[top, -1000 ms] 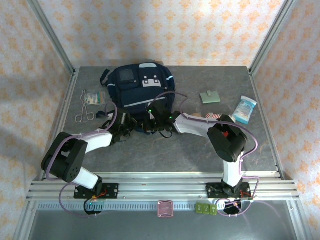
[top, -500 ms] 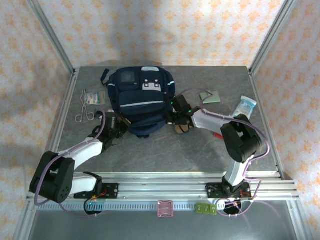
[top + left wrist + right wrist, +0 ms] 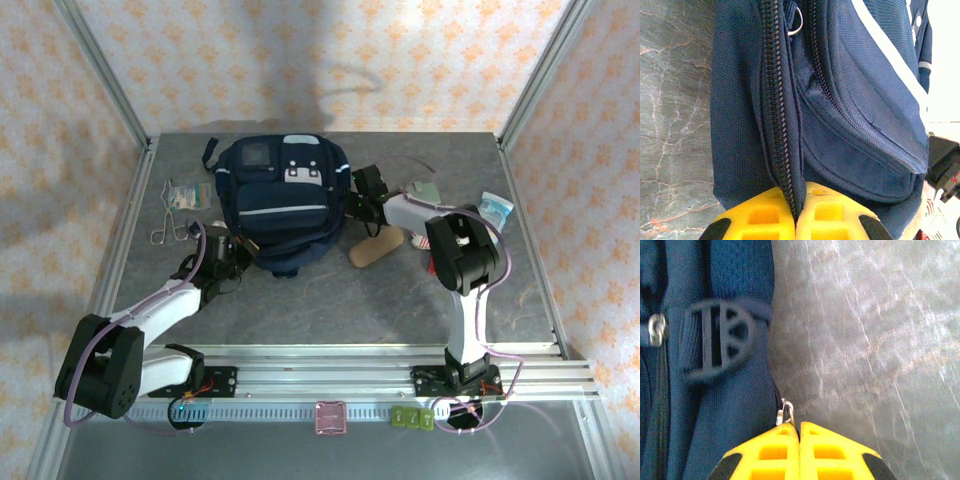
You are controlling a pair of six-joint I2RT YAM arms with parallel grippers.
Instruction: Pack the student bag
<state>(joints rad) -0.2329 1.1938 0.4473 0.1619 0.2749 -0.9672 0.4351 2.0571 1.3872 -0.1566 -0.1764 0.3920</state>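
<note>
Right wrist reveals right tool [image 3: 799, 427] pinching zipper pull [image 3: 785, 413] on student bag [image 3: 722, 405].

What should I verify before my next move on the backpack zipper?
1. Left tool shut on the student bag seam: ok.
2. Right tool shut on the zipper pull: ok, the tab sits at its tips.
3. Zipper teeth near the left tool parted: not ok, closed there.
4. Student bag lying on the table: ok.
5. Glasses case packed: not ok, lying beside the student bag.
6. Scissors packed: not ok, on the table.
</note>
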